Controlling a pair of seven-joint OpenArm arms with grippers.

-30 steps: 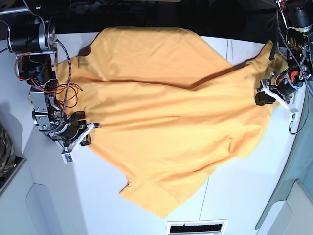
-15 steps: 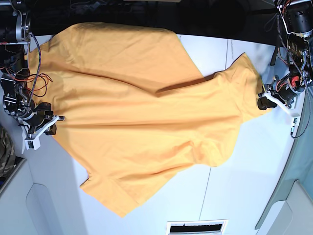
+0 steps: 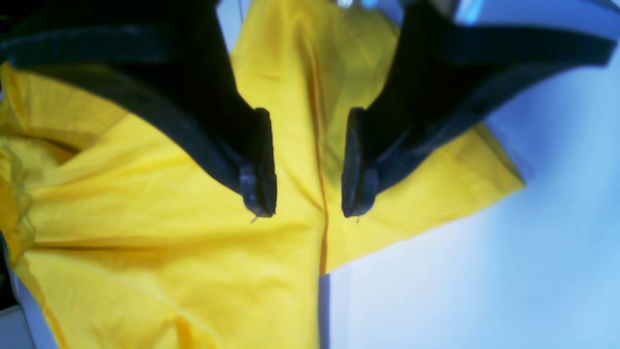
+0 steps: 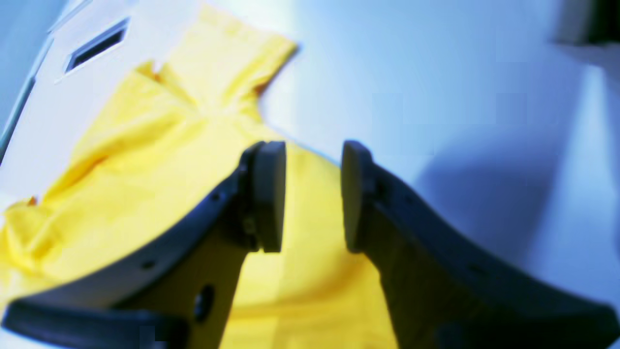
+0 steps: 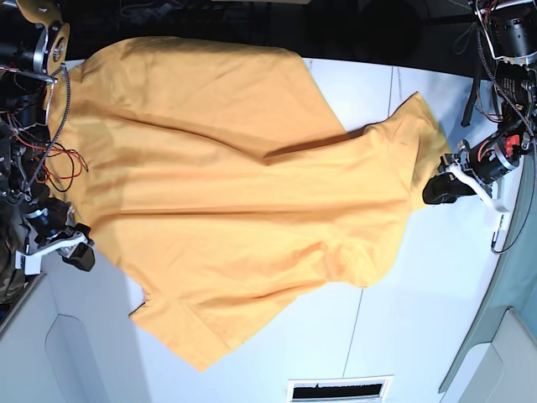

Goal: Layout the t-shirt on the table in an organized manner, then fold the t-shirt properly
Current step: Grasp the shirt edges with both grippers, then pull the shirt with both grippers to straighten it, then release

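Fingers of the right gripper (image 5: 71,252), at the left of the base view, stand apart with nothing between them; in the right wrist view the pads (image 4: 269,194) hang over the hem of the t-shirt (image 5: 243,193) without pinching it, at the cloth's edge. That shirt lies spread over most of the bench (image 5: 419,327), its far edge draped off the far side, a sleeve pointing toward the near edge at lower left, and a raised crease running across the middle toward the right. Further right, the left gripper (image 5: 442,186) sits at the shirt's right sleeve; its fingers (image 3: 259,165) are spread with a gap either side of a seam and grip nothing. The likely trouble: the overhanging far edge could drag the loose cloth off the bench, since neither gripper holds it. The middle crease, if left, would get folded in. A grab from here may catch two layers at the sleeve seam.
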